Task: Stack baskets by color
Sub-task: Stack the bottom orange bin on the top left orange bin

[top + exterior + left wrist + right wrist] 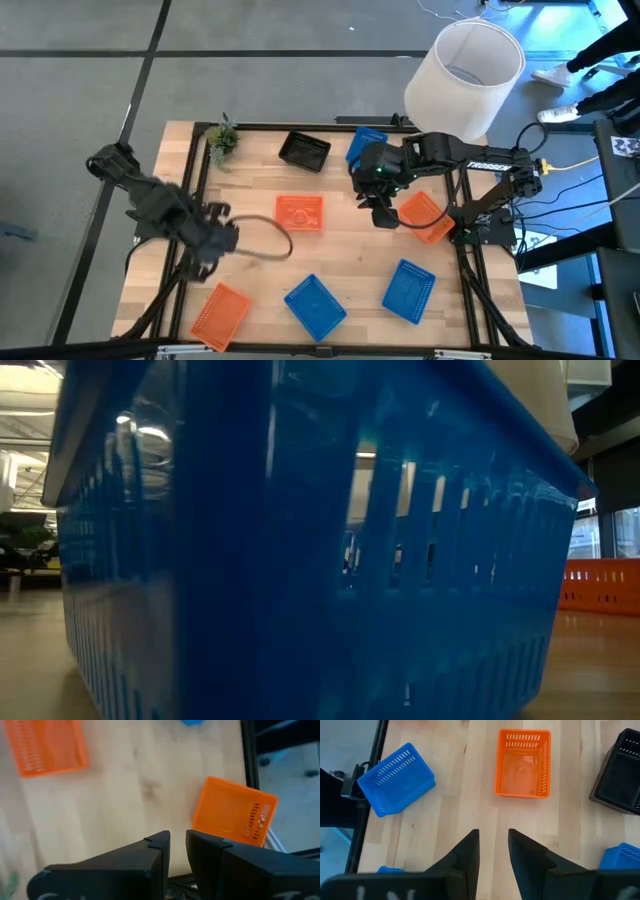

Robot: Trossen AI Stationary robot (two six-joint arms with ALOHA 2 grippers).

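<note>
Seven baskets show on the wooden desk [350, 240] from above. At the far edge a black basket [304, 151] lies tilted, its long axis running roughly along that edge. Just to its right a blue basket [367, 143] is partly hidden under the right arm. In the middle an orange basket [300, 213] sits nearly square to the desk, open side up, long axis pointing across toward the sides. To the right another orange basket [424, 216] lies turned on the diagonal, near the right edge and partly under the right arm.

Along the near edge sit three more: an orange basket [221, 313] at the left corner, a blue one [315, 305] in the middle and a blue one [408, 290] to the right, each skewed on a diagonal. The low view is filled by the slotted wall of a blue basket [300, 560].

The right claw [383, 215] hangs between the two orange baskets in mid-desk, its fingers [470, 855] parted by a narrow gap and empty. The left claw [222, 238] hovers over the left side, fingers [155, 855] slightly apart, gripping nothing.

A white lampshade [465, 75] and a small green plant [222, 137] stand at the far corners.
</note>
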